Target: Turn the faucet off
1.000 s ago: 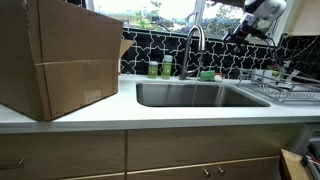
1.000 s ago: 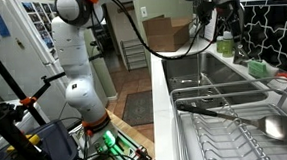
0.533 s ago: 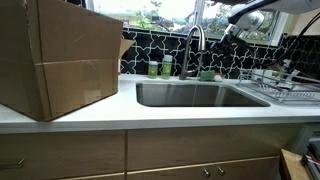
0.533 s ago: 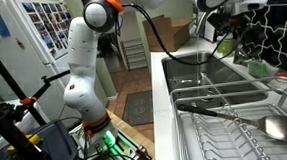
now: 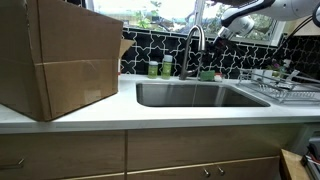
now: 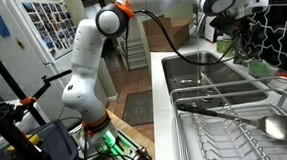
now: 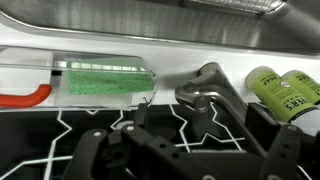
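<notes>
The gooseneck faucet [image 5: 193, 42] stood behind the steel sink [image 5: 180, 96], beside 2 green bottles [image 5: 160, 68]. The gripper [image 5: 221, 33] hovered close beside its arch, jaws spread wide.

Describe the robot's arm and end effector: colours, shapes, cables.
The arm is white, built of rounded, tube-like segments with dark grey joint caps and an orange ring near one joint. A black cable hangs in a loop along it. The end effector is black, with two fingers made of pinned, hinged linkage bars. No markings are legible.
</notes>
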